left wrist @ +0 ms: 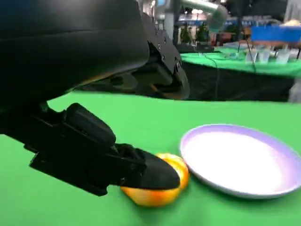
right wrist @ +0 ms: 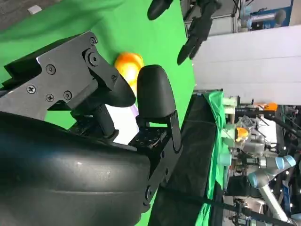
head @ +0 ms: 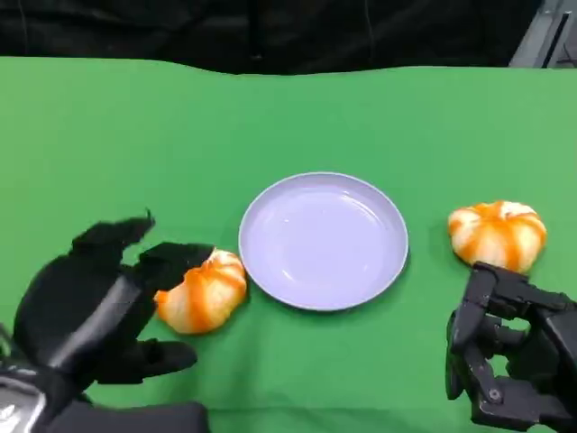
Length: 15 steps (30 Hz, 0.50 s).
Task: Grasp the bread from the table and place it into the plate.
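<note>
A round orange-and-white bread (head: 206, 290) lies on the green table just left of the empty lavender plate (head: 323, 239). My left hand (head: 99, 307) reaches around this bread with fingers spread. One finger hovers above its upper left side and the thumb lies below it. In the left wrist view a fingertip (left wrist: 157, 173) covers the top of the bread (left wrist: 153, 197), with the plate (left wrist: 225, 187) beside it. My right hand (head: 509, 361) sits at the lower right with fingers curled and nothing in them.
A second orange bread (head: 498, 233) lies right of the plate, just beyond my right hand. The green cloth (head: 288, 117) stretches back to a dark edge. In the right wrist view the left bread (right wrist: 128, 63) appears past the right hand (right wrist: 94, 94).
</note>
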### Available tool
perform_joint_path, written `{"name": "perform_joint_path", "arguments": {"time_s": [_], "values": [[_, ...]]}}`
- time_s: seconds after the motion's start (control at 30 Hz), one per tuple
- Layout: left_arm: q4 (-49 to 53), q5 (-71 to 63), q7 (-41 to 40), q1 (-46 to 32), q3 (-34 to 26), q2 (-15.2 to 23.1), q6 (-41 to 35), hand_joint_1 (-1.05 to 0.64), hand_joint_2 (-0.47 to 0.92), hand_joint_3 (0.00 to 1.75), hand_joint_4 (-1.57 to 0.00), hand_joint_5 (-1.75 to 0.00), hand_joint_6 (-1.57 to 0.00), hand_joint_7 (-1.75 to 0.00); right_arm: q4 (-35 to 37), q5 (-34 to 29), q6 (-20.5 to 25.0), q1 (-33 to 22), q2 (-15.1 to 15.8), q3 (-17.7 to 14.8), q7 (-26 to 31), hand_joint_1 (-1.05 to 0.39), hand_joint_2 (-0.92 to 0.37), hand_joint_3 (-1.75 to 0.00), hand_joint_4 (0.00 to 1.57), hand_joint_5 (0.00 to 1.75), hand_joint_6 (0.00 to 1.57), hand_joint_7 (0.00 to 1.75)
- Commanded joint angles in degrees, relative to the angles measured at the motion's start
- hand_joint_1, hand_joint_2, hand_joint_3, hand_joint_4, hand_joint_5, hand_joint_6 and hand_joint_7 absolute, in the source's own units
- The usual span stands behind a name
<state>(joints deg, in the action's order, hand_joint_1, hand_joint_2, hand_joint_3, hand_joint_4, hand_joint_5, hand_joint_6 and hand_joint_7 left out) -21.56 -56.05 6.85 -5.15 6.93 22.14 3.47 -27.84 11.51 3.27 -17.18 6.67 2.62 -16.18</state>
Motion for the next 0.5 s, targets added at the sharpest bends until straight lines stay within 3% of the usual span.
{"name": "perform_joint_path", "arguments": {"time_s": [0.03, 0.5], "values": [[4.18, -5.11, 3.27, 4.43, 2.89, 0.58, -4.07, -0.91, 0.92, 0.27, -0.08, -0.04, -0.39, 0.00, 0.17, -0.42, -1.28, 0.08, 0.68, -0.66, 0.28, 0.00, -0.55, -1.28, 0.88, 1.75, 0.72, 1.68], [23.23, -4.20, 3.13, 14.32, 10.54, -1.26, -11.01, -0.93, 0.92, 0.42, -0.03, 0.00, -0.27, 0.00, -2.05, -0.41, 0.16, -0.98, 0.91, -0.21, 0.47, 0.00, -0.56, -1.27, 0.89, 1.75, 0.69, 1.71]]}}
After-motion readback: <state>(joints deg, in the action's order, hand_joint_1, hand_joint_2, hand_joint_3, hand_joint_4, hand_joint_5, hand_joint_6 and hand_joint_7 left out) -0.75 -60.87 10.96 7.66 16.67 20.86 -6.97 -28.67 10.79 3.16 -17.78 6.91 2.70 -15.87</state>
